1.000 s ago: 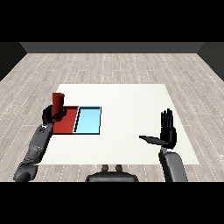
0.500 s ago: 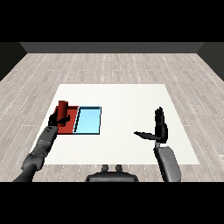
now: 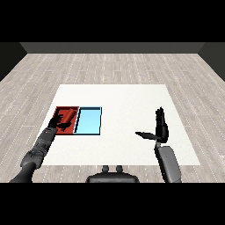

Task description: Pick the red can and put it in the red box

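Observation:
The red tray (image 3: 60, 109) lies at the table's left, touching the light blue tray (image 3: 89, 121) on its right. My left hand (image 3: 58, 121) is low inside the red tray. Its fingers and thumb are open beside the red can (image 3: 67, 121), which lies tipped over in the tray and barely stands out against the same colour. Hovering over the table's right side, my right hand (image 3: 161, 128) has straight fingers pointing up and the thumb out to the left. It holds nothing.
The white table (image 3: 127, 105) spreads between the trays and my right hand. Grey plank floor surrounds the table on all sides.
My left hand has carried the red can from upright above the red tray down into it. My right hand has drifted left and slightly up in the picture, still open.

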Controlling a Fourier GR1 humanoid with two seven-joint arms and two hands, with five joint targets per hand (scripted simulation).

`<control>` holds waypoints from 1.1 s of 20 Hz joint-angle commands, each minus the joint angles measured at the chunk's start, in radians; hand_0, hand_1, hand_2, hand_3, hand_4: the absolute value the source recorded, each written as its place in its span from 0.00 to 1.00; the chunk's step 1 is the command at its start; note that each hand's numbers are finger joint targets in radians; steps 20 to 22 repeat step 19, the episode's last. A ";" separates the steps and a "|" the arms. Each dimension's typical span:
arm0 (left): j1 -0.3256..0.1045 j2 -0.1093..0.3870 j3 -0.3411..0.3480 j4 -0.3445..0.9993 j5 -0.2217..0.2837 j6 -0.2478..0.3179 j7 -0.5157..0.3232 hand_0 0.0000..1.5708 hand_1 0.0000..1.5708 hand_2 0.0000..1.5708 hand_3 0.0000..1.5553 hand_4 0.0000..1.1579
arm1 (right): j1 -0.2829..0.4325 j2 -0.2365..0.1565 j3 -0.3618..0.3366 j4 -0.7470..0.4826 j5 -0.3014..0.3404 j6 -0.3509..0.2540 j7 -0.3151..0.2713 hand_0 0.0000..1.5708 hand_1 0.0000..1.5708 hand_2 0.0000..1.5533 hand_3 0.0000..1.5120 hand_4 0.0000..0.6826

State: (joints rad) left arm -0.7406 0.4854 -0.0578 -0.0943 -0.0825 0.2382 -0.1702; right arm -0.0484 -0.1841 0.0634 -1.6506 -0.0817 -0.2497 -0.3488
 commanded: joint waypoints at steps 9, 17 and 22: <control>-0.010 0.052 0.219 -0.120 0.196 0.083 -0.217 0.00 0.00 0.00 0.00 0.00 | 0.006 -0.017 -0.043 -0.056 -0.074 0.063 0.020 0.00 0.00 0.00 0.00 0.00; -0.035 -0.196 0.320 -0.444 0.388 -0.184 -0.555 0.00 0.00 0.00 0.00 0.00 | 0.018 0.033 0.046 -0.006 -0.102 0.148 -0.042 0.00 0.00 0.00 0.00 0.00; 0.038 -0.237 0.288 -0.524 0.385 -0.191 -0.576 0.00 0.00 0.00 0.00 0.00 | 0.045 0.030 0.024 0.001 -0.144 0.183 -0.064 0.00 0.00 0.00 0.00 0.00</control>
